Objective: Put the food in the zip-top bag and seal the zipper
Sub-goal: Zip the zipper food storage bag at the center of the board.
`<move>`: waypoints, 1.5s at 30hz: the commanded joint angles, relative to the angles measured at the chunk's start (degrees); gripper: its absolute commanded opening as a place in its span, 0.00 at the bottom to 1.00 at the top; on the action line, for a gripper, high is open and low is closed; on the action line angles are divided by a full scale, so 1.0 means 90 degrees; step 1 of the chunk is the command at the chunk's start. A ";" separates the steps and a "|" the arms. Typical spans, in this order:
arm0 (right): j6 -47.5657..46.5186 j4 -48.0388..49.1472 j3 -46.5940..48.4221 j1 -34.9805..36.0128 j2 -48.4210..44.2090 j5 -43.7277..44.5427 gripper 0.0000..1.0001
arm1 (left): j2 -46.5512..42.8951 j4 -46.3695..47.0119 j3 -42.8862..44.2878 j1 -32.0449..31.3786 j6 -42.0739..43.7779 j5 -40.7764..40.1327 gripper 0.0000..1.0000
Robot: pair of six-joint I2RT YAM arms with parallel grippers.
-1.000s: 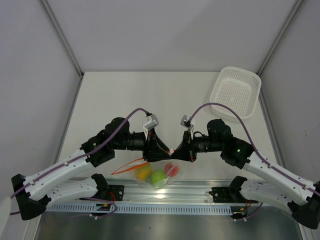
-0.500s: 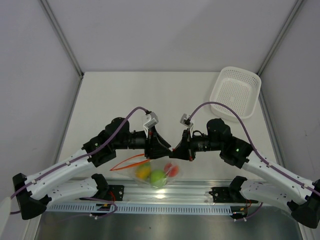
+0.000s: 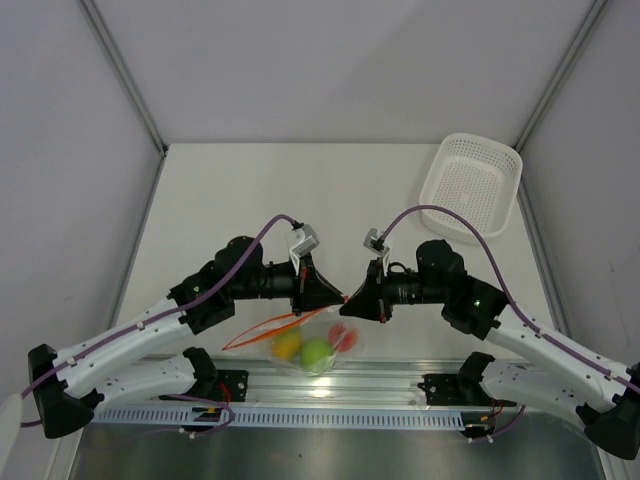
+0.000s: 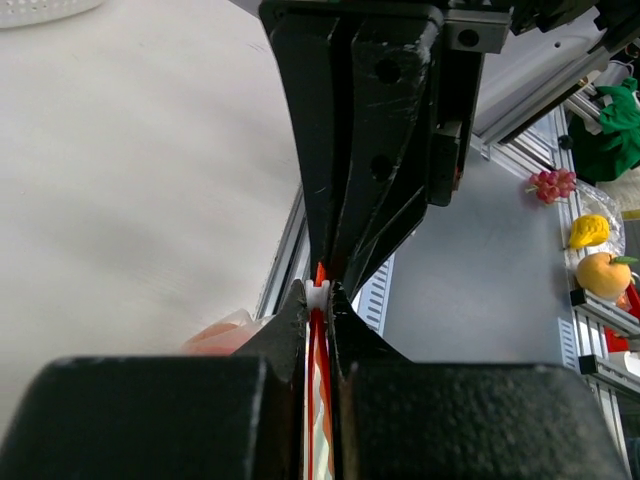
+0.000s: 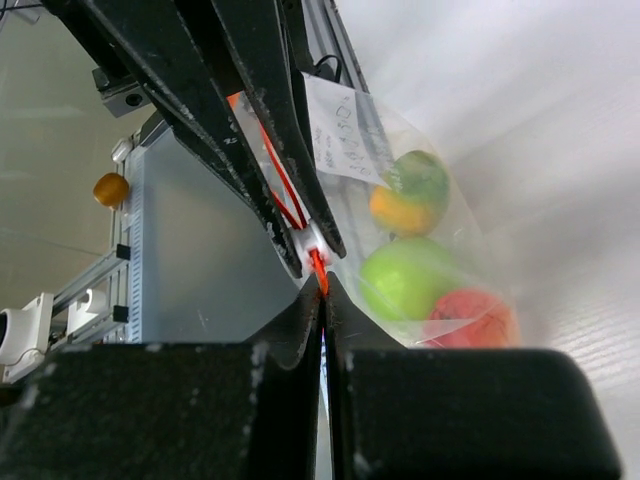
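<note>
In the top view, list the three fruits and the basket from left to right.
yellow-orange fruit → lime-green ball → red-orange fruit → basket

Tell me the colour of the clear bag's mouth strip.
Red-orange; the thin zipper strip shows best in the right wrist view.

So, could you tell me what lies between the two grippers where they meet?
Just a short stretch of the zipper, which the left gripper and right gripper both pinch; both wrist views show it.
</note>
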 commanded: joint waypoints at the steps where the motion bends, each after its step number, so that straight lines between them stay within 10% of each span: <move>1: 0.0117 0.0521 -0.0106 0.0031 -0.0363 0.0216 0.00 | -0.0068 0.0048 -0.0056 0.0040 0.0052 -0.0134 0.01; 23: 0.1142 0.1635 -0.0907 -0.0164 -0.0960 0.1018 0.00 | -0.0458 -0.0089 -0.0359 0.0040 -0.0261 0.0139 0.01; 29: 0.0782 0.1480 -0.0644 -0.0223 -0.0278 -0.0396 0.02 | -0.0596 -0.0040 -0.0359 0.0040 -0.0319 0.0217 0.01; 34: 0.0196 0.0945 -0.0147 -0.0194 -0.0101 -0.0661 0.28 | -0.0537 0.0096 -0.0339 0.0040 -0.0378 0.0364 0.01; 45: -0.0664 -0.0034 0.0557 -0.0204 0.0358 -0.1228 0.21 | -0.0478 0.0077 -0.0330 0.0040 -0.0378 0.0413 0.01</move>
